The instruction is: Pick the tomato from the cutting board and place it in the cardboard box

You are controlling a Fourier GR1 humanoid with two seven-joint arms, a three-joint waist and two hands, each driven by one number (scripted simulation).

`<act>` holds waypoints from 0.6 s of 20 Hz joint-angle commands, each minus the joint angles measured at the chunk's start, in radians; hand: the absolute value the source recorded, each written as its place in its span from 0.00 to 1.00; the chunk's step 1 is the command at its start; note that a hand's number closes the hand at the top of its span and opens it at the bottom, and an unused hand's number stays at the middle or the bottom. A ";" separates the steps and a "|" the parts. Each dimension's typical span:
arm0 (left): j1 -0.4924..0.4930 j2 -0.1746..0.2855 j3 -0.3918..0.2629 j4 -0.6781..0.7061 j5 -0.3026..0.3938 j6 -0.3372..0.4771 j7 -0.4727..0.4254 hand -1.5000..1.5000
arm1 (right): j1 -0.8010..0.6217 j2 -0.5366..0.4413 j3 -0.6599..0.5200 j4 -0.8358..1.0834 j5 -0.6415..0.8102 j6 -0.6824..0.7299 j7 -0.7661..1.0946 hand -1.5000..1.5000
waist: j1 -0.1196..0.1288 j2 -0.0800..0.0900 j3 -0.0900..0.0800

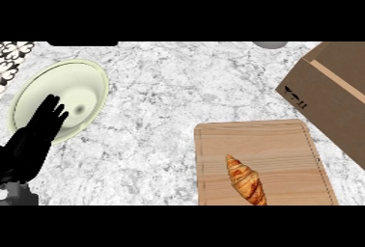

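A wooden cutting board [285, 140] lies at the lower right of the counter. On it rests a golden-brown croissant [246, 180], near the board's front left; no tomato shows anywhere. A brown cardboard box [333, 91] stands at the right edge, just past the board's far right corner. My left hand [34, 137] shows at the lower left, fingers straight and pointing up over the near rim of a plate, holding nothing. My right hand does not show.
A pale yellow-green plate [71, 79] sits at the upper left on the marble counter [164, 106]. A dark object [82, 43] and a grey round object [271, 44] peek in at the top edge. Patterned tiles [13, 58] fill the top left corner.
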 commanded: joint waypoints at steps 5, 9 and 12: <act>-0.049 -0.006 -0.009 -0.006 -0.005 0.024 0.031 0.50 | 0.078 -0.206 -0.117 0.183 -0.151 0.166 -0.119 0.00 | -0.002 0.003 0.001; -0.016 -0.004 0.006 0.037 0.000 -0.008 -0.027 0.50 | 0.097 -0.282 -0.093 0.308 -0.154 0.194 -0.243 0.00 | 0.007 0.005 0.001; -0.019 -0.027 -0.029 0.021 -0.033 0.011 -0.031 0.50 | 0.053 -0.327 -0.069 0.421 -0.131 0.166 -0.295 0.00 | 0.020 0.009 0.002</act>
